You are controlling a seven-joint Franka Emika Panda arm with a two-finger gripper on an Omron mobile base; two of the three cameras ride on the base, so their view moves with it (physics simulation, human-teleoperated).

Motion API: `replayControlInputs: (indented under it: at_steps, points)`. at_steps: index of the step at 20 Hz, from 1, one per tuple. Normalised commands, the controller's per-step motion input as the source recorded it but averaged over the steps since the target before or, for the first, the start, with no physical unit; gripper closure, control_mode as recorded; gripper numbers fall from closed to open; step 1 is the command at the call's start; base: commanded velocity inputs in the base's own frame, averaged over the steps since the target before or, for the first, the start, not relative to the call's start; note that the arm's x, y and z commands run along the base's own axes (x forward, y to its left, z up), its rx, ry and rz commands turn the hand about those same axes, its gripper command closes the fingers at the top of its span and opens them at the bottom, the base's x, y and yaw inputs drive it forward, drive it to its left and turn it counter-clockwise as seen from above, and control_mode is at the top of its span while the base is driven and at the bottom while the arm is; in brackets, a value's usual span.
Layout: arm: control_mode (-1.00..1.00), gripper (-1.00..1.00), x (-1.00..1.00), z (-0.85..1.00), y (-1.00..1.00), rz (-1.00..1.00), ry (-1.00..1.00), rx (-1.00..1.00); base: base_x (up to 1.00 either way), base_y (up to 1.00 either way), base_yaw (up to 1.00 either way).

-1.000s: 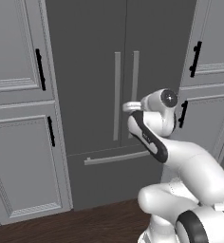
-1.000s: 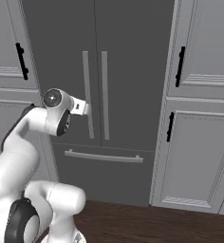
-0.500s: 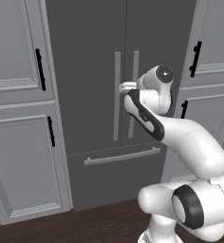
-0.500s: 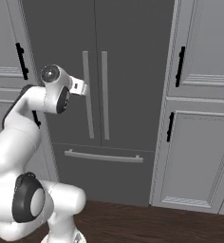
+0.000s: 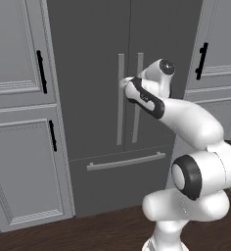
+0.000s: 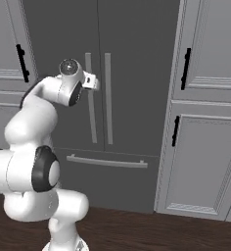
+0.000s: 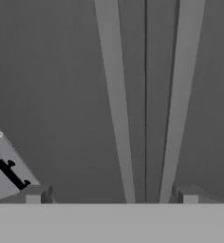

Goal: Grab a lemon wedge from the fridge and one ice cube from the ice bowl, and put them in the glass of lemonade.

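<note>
The fridge (image 5: 93, 73) (image 6: 132, 59) stands straight ahead, tall and dark grey, with both doors shut. My gripper (image 5: 123, 83) (image 6: 95, 83) is raised to the upper part of the left door's bar handle (image 5: 120, 112) (image 6: 90, 122), close in front of it. In the hand view my gripper (image 7: 111, 197) is open; both fingertips (image 7: 35, 194) show at the bottom, with the left handle (image 7: 116, 104) and the right handle (image 7: 180, 95) running up between them. Nothing is held. The lemon wedge is hidden behind the doors. The ice cube, ice bowl and glass of lemonade are out of view.
Light grey panelled cabinets (image 5: 19, 147) (image 6: 205, 147) with black handles (image 5: 40, 71) (image 6: 187, 68) flank the fridge on both sides. A horizontal bar handle (image 5: 126, 162) (image 6: 106, 162) crosses the bottom drawer. Dark wood floor (image 6: 161, 230) lies below.
The arm has lifted and stretched forward, carrying the hand up and closer to the fridge's left door handle. The jaws have stayed open.
</note>
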Motion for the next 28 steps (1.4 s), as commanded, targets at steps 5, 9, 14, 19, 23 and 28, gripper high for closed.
replayControlInputs:
  at_steps: [5, 9, 14, 19, 23, 28]
  points:
    - [-1.00, -1.00, 0.80, -0.27, 0.14, 0.00, 0.00, -0.02, 0.00, 0.00, 0.00]
    - [-1.00, -1.00, 0.79, -0.36, 0.19, 0.00, -0.05, -0.03, 0.00, 0.00, 0.00]
    - [-1.00, -1.00, 0.81, -0.30, 0.03, 0.00, -0.02, -0.01, 0.00, 0.00, 0.00]
    - [-1.00, -1.00, 0.80, -0.28, 0.00, 0.00, -0.03, 0.00, 0.00, 0.00, 0.00]
    - [-1.00, -1.00, 0.78, -0.33, 0.00, 0.00, -0.07, 0.00, 0.00, 0.00, 0.00]
    - [-1.00, -1.00, 0.77, -0.42, 0.00, 0.00, -0.11, -0.01, 0.00, 0.00, 0.00]
